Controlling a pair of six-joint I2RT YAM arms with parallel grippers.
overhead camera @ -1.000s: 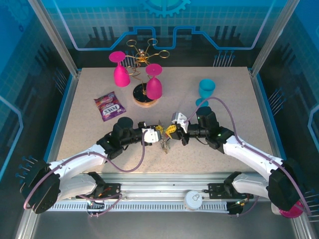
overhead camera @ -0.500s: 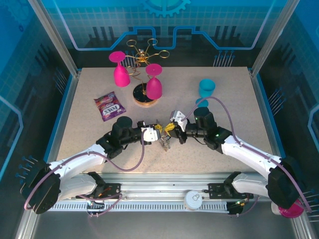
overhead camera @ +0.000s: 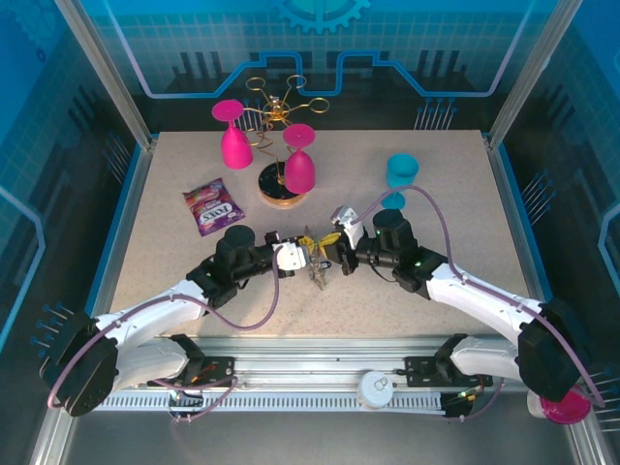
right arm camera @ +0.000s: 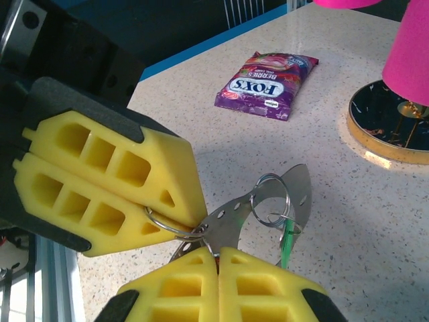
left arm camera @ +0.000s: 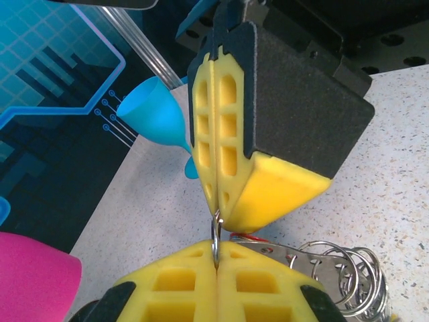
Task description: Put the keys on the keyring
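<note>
Right wrist view: right gripper (right arm camera: 218, 265) is fully closed, pinching a thin wire ring, probably the keyring (right arm camera: 169, 227), where the bunch of keys (right arm camera: 298, 191) hangs over the table (right arm camera: 375, 221). Left gripper (right arm camera: 189, 216) meets it tip to tip, clamped tight on that ring. Beyond lies a packet (right arm camera: 265, 84).

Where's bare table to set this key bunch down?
Widest bare patch: right side of the speckled table, between the teal plastic goblet and its right edge. Also the near strip this side of the silvery key bunch. Crowded: the centre, where left gripper and right gripper pinch that bunch, and back left around the purple candy packet and pink glasses.
</note>
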